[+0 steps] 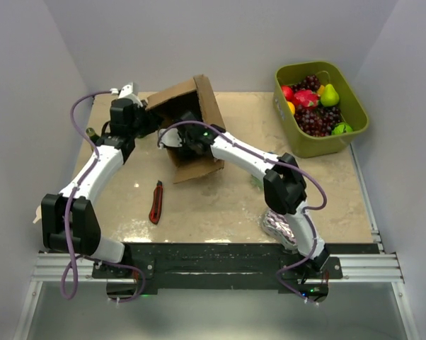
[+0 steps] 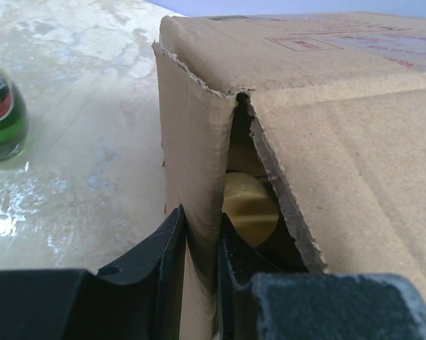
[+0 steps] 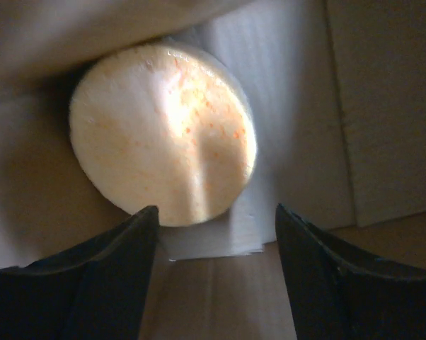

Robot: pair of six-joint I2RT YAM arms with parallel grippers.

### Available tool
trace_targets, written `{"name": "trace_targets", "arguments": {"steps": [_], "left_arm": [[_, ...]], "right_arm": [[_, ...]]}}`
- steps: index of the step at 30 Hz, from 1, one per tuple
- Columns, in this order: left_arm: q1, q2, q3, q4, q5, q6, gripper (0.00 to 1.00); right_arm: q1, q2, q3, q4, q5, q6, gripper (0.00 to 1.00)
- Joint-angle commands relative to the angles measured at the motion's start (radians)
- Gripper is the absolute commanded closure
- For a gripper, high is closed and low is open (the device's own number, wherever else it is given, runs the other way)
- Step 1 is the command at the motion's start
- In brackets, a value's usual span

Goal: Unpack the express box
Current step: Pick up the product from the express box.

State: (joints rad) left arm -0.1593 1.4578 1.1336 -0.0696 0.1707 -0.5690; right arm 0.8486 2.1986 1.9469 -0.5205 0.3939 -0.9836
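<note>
Got left gripper (image 2: 201, 221) nipped nearly closed on a wall edge of the brown corrugated cardboard express box (image 2: 326, 142). Right wrist: seeing right gripper (image 3: 214, 212) spread wide, empty, before a pale orange-flecked round disc (image 3: 163, 134) inside. Overhead: box far side, left of centre on beige table (image 1: 227, 205), flaps up.

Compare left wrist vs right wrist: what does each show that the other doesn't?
Left wrist only: the left gripper pinching an edge wall of the express box from outside, the box's printed top, and a green bottle on the table.
Right wrist only: the box's interior, with the right gripper open in front of a pale round item speckled orange, against brown cardboard.
Both: the box's brown cardboard. The left wrist also glimpses something round and yellowish through the corner gap; I cannot tell whether it is the same item.
</note>
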Motion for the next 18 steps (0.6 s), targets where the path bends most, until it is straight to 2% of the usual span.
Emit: {"name": "trace_targets", "arguments": {"steps": [1, 5, 9, 11, 13, 15, 18], "left_arm": [[-0.066, -0.076, 0.014, 0.011, 0.244, -0.075, 1.00], [-0.056, -0.071, 0.032, -0.039, 0.196, -0.037, 1.00], [-0.043, -0.053, 0.052, -0.035, 0.220, -0.037, 1.00], [-0.040, -0.050, 0.063, -0.032, 0.240, -0.035, 1.00], [-0.039, -0.048, 0.072, -0.041, 0.265, -0.026, 1.00], [-0.039, -0.054, 0.069, -0.042, 0.276, -0.022, 1.00], [-0.039, -0.073, 0.043, -0.044, 0.267, -0.008, 1.00]], "right_arm": [[-0.037, -0.003, 0.085, -0.262, -0.125, 0.097, 0.31], [-0.037, -0.274, -0.104, -0.185, -0.219, 0.141, 0.26], [-0.054, -0.489, -0.271, -0.133, -0.292, 0.213, 0.20], [-0.074, -0.546, -0.339, -0.141, -0.297, 0.240, 0.20], [-0.144, -0.559, -0.368, -0.170, -0.355, 0.295, 0.22], [-0.260, -0.557, -0.382, -0.199, -0.462, 0.376, 0.25], [-0.330, -0.522, -0.411, -0.274, -0.665, 0.389, 0.26]]}}
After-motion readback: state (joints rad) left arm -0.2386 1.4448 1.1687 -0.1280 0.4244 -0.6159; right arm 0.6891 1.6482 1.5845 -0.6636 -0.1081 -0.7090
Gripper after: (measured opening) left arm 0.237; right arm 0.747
